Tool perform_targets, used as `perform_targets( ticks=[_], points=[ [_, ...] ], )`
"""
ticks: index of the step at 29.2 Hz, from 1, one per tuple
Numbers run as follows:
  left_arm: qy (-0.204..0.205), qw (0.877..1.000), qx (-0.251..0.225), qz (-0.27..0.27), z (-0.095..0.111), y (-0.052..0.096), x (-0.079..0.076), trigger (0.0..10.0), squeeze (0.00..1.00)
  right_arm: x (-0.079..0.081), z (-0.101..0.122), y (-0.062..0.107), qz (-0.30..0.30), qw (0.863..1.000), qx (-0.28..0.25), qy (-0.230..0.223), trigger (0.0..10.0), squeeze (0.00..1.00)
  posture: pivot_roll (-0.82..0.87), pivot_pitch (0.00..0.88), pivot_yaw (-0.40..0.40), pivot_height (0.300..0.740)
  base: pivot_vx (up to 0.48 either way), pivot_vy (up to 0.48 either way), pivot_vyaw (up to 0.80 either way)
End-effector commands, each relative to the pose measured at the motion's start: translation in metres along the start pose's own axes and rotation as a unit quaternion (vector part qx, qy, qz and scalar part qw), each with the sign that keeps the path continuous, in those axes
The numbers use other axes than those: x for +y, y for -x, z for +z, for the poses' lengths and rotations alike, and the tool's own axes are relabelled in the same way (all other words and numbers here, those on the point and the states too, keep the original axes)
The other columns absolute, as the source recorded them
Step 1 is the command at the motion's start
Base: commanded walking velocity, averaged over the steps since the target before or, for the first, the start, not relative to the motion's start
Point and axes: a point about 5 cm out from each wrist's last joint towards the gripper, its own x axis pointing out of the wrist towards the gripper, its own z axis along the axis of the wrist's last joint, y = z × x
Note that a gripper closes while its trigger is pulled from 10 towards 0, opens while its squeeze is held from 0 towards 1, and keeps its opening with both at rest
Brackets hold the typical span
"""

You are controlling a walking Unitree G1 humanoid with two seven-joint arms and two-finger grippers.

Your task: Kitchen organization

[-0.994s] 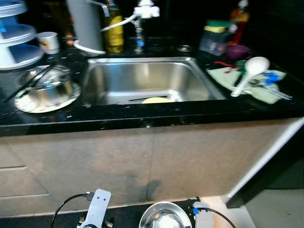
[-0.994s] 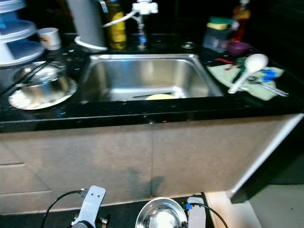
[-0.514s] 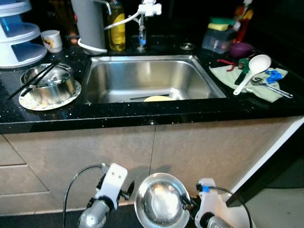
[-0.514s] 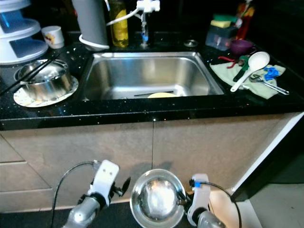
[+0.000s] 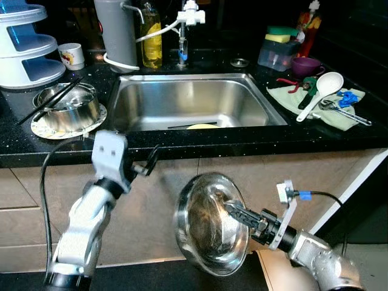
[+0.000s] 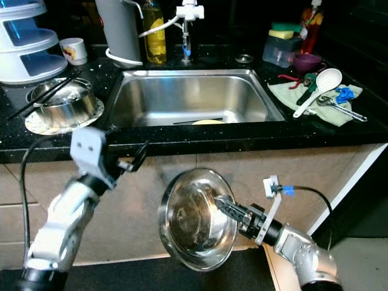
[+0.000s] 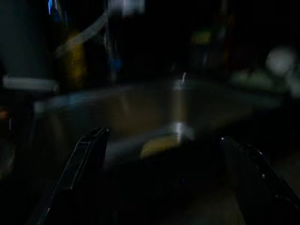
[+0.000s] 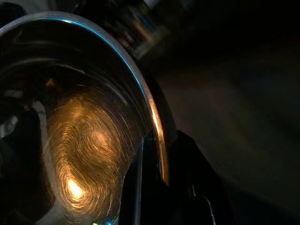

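The steel bowl hangs tilted on its edge in front of the cabinet face, below the sink, its hollow turned toward the camera. The right end effector is clamped on its rim, one black finger inside the hollow. The right wrist view adds what the head views cannot: the rim runs between the two fingers, one on each side of the metal, with a warm swirl of reflected light in the bowl's bottom.

The left end effector is raised just above the front edge of the surface, in front of the sink's left corner, and is empty. Its wrist view is dark and blurred but shows its two fingers spread wide apart, looking across the sink basin with a pale yellow thing lying in it; the head views show the same yellow piece at the sink's near wall.

Left of the sink, a second steel bowl with chopsticks across it sits on a patterned plate close to the surface's front edge. Right of the sink, a white ladle lies on a green cloth with small utensils. Behind the sink stand the tap and a yellow bottle.

Between the held bowl and the surface's front edge there is open cabinet face.
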Motion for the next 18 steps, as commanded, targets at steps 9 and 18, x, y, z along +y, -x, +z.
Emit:
perform_targets(
  ticks=[9,18],
  points=[
    [-0.064,0.988,0.137,0.03,-0.017,-0.01,0.019,10.0,0.0,-0.007,0.101,-0.037,-0.221,0.933,-0.159,0.237,10.0,0.0,-0.02,0.099,-0.026,0.74,0.0,0.0,0.0],
    [-0.094,0.981,0.162,0.055,-0.014,-0.024,0.03,10.0,0.0,0.005,0.159,-0.041,-0.331,0.843,-0.278,0.319,10.0,0.0,-0.01,0.11,-0.03,0.74,0.0,0.0,0.0]
  ],
)
